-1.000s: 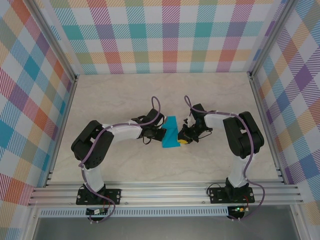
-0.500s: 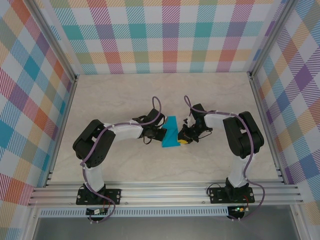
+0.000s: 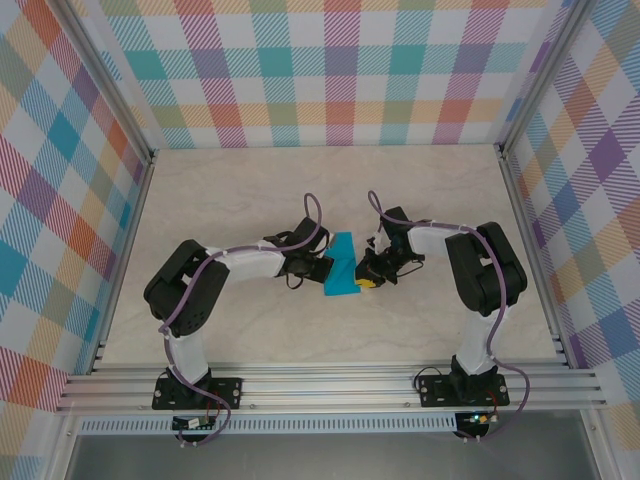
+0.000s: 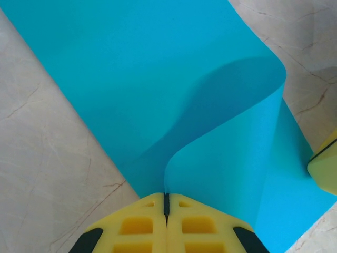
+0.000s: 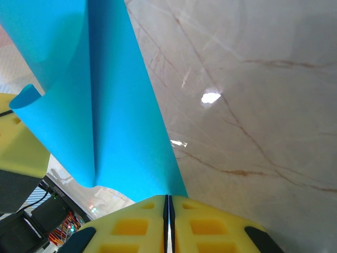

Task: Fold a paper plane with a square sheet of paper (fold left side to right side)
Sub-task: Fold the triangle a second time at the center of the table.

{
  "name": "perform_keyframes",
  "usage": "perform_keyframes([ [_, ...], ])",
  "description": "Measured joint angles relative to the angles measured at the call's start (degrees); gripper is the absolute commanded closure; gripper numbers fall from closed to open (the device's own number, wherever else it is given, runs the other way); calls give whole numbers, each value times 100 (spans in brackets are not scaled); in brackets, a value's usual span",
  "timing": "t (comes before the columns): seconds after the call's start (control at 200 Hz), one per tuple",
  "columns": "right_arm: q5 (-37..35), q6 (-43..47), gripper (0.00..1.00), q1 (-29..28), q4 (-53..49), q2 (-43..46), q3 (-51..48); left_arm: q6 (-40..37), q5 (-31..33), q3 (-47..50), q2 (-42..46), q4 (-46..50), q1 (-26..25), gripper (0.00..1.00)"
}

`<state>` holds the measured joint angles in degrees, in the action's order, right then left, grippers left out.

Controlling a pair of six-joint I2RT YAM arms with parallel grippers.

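Cyan-blue, your one sheet of paper (image 3: 342,266) curls upward. Two grippers flank it: the left gripper (image 4: 166,203) and the right gripper (image 5: 167,203) each pinch its edge, the left's fingers closed, the right's slightly open.

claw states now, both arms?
Left claw: closed, pinching the blue paper at its edge.
Right claw: slightly open, pinching the same blue paper.

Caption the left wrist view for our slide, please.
Left gripper pinches the curled cyan paper on the marble table.
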<state>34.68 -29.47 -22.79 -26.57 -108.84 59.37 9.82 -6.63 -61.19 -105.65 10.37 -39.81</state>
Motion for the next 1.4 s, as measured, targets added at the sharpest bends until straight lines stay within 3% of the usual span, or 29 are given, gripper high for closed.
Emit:
perform_keyframes([
  [1.4, 4, 17, 89, 0, -142, -68, 109, 0, 111, 107, 31, -4, 17, 100],
])
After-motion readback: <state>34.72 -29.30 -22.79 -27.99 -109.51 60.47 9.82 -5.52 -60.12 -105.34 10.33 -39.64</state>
